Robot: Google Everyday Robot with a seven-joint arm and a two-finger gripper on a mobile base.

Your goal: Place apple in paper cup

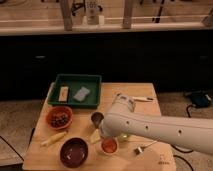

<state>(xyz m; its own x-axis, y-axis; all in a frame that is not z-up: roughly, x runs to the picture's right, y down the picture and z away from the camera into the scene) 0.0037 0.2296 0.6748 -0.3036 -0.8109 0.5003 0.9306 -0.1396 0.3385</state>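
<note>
Here the white arm [160, 129] reaches in from the right, low over the table [111, 92]. Its gripper [106, 134] is just above the paper cup [101, 149]; open or closed, I cannot tell. The cup stands near the front edge, something green and a utensil to its right. The orange bowl [60, 118] holds dark bits, the green tray [76, 79] a block and a sponge, the cup the apple [109, 145].
</note>
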